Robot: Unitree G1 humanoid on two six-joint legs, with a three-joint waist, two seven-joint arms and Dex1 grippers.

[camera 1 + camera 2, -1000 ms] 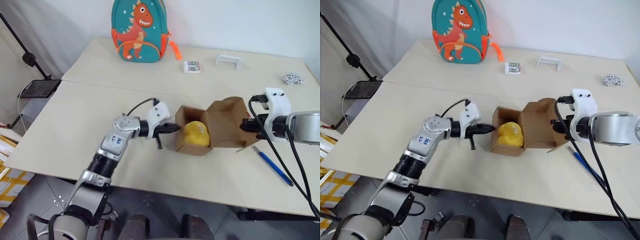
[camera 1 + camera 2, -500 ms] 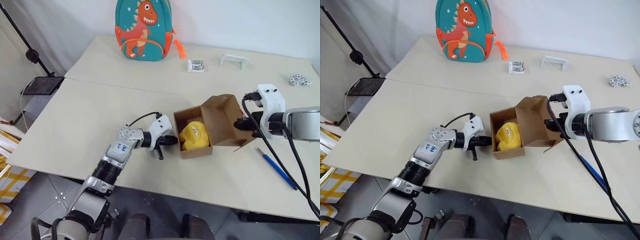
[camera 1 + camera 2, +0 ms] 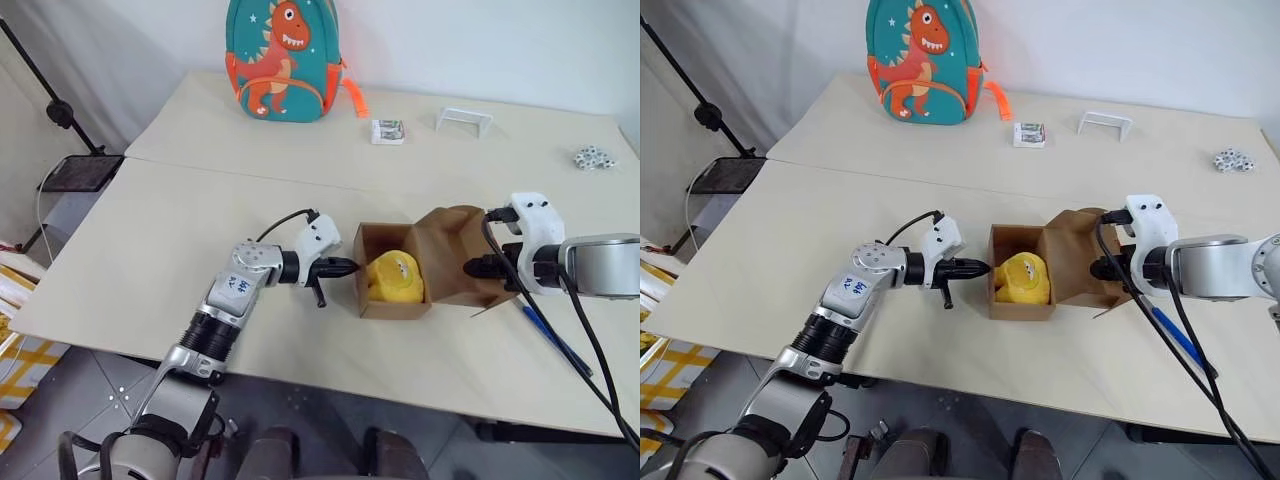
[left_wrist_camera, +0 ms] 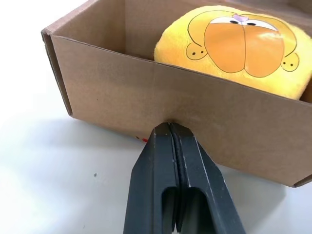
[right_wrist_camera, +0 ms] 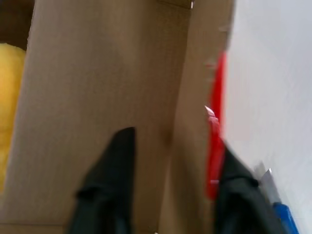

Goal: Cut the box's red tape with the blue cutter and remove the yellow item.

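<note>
Box (image 3: 400, 283) sits open mid-worktop (image 3: 180, 215), yellow item (image 3: 394, 276) inside, blue cutter (image 3: 555, 338) lying just past its flap. Left claw (image 4: 171, 130) is shut, tips pressed to the near wall; right claw (image 5: 168, 165) stands parted astride the flap, cut red tape (image 5: 215, 141) at its edge. I'd brace the carton, then lift the toy straight up so the walls don't snag.

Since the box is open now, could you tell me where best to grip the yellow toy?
Probably its rounded upper part, coming from above: the yellow toy sits low inside the box, walls on every side, only its top exposed.
</note>
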